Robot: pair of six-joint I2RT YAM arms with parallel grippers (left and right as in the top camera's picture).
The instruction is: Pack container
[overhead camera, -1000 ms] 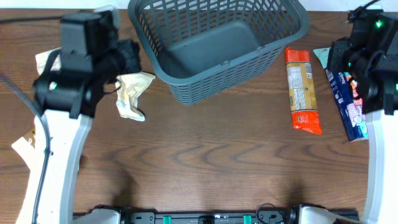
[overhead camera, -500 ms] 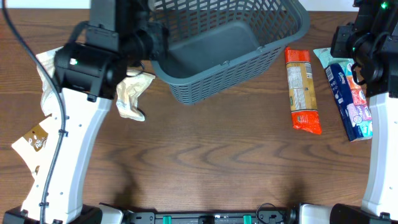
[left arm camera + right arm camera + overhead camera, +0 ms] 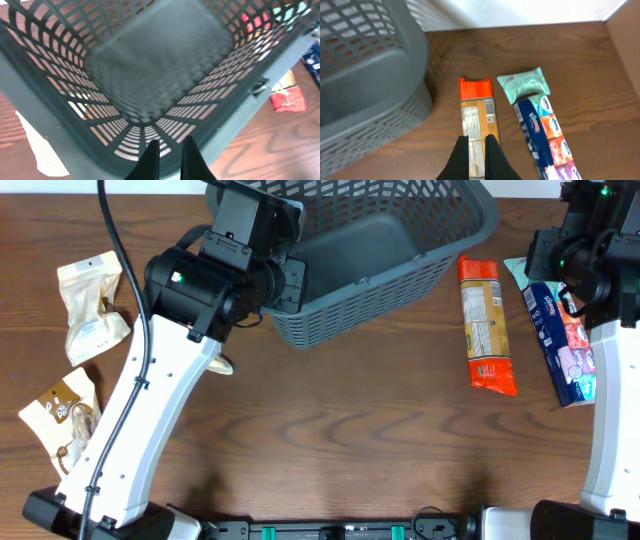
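Note:
The container (image 3: pixel 350 305) is a large dark grey slotted basket at the table's back centre, with nothing showing on its floor. In the left wrist view its near corner and rim (image 3: pixel 60 145) fill the frame. My left gripper (image 3: pixel 169 150) is shut and empty, just above the basket's front left corner; in the overhead view the arm hides it. My right gripper (image 3: pixel 476 145) is shut and empty, above an orange snack packet (image 3: pixel 477 112) (image 3: pixel 486 325), which lies right of the basket.
A blue multi-coloured packet (image 3: pixel 562 345) and a mint green packet (image 3: pixel 520 270) lie at the far right. Two beige packets (image 3: pixel 90 305) (image 3: pixel 62 415) lie at the far left. A pale packet (image 3: pixel 222 365) peeks from under my left arm.
My left arm has swung right from the beige packets to the basket's front left corner, holding nothing. The right arm has barely moved.

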